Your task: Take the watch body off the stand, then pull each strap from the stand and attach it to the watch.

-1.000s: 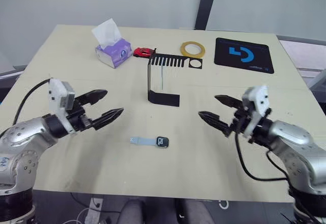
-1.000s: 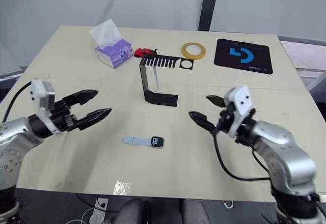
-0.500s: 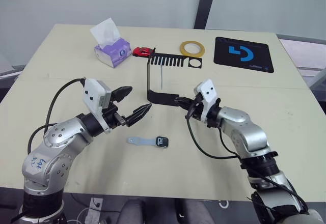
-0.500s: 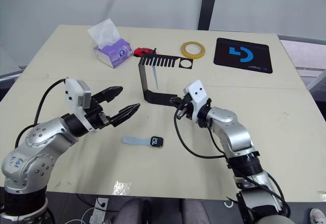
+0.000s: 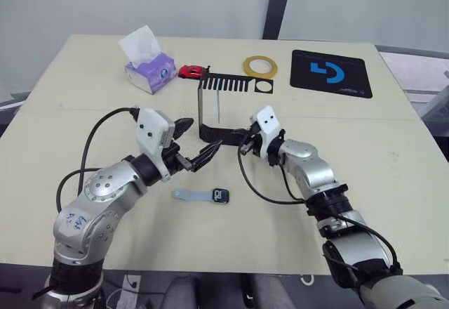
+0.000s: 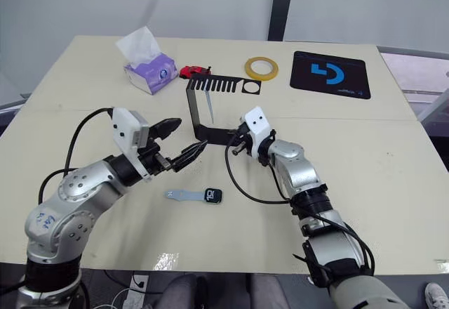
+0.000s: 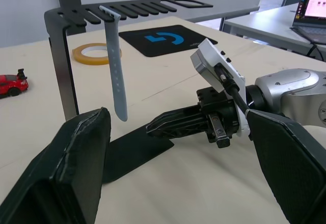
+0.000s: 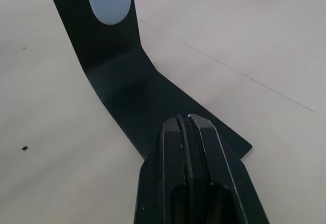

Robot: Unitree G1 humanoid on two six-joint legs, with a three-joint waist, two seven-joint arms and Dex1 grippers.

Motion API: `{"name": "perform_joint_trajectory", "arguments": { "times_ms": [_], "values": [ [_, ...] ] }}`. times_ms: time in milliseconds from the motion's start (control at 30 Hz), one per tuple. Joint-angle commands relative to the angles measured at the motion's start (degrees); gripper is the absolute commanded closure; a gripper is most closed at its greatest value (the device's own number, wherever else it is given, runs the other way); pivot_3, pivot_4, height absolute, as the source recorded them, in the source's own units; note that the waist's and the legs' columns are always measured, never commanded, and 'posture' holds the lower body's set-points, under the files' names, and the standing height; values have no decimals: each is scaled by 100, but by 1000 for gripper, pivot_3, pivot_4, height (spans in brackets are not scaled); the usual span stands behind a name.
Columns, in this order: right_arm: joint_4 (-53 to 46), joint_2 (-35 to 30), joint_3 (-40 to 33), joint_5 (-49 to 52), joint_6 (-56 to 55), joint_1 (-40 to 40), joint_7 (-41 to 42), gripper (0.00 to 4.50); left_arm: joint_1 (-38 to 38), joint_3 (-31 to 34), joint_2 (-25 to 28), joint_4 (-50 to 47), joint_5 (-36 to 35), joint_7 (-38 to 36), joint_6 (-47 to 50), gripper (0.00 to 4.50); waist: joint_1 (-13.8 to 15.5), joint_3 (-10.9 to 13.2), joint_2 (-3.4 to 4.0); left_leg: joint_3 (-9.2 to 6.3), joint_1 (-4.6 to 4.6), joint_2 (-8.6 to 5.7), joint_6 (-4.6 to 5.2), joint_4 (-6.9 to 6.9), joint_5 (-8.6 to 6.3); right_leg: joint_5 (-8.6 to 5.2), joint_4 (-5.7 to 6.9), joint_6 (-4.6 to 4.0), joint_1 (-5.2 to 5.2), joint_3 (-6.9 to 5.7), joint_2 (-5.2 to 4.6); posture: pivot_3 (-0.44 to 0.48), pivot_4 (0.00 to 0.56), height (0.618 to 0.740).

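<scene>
The black stand [image 5: 221, 135] is upright mid-table, and one pale strap [image 7: 116, 71] hangs from its slotted top plate [image 5: 235, 83]. The watch body [image 5: 222, 196] lies flat on the table in front of the stand. A second pale strap [image 5: 186, 194] runs out from the watch body's left side. My right gripper [image 5: 242, 141] is shut, its tips resting at the right end of the stand's flat foot [image 8: 147, 91] with nothing between them. My left gripper [image 5: 201, 139] stands open just left of the foot and above the watch, holding nothing.
Along the far edge sit a purple tissue box [image 5: 149, 70], a red toy car [image 5: 191, 71], a yellow tape ring [image 5: 260, 66] and a black mat with a blue logo [image 5: 330, 72]. Bare tabletop lies on both sides of the watch.
My right gripper has closed and swung in from the right onto the stand's foot. My left arm has moved in towards the stand, still open. The watch has not moved.
</scene>
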Motion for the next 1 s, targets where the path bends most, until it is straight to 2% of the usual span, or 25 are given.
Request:
{"name": "perform_joint_trajectory", "arguments": {
  "times_ms": [33,567,1000],
  "values": [
    [259,93,-65,-120,-277,-185,4,4435,-227,-119,-67,75,316,146,-86,0,-4,0,0,0,0,1,0,0,0,0,0,0,-1,1,0,0,150,738],
    [536,173,-84,-320,248,-65,-106,4435,-155,-628,-484,-34,1266,566,-180,0,3,-1,-1,1,4,0,-4,0,3,0,4,0,1,5,-1,0,150,738],
    [31,142,-117,-320,876,97,-48,4435,-495,-1398,-1845,1034,2896,1785,-961,0,28,-2,-3,1,3,-1,-2,0,1,0,2,1,2,5,-2,0,150,738]
  ]
}}
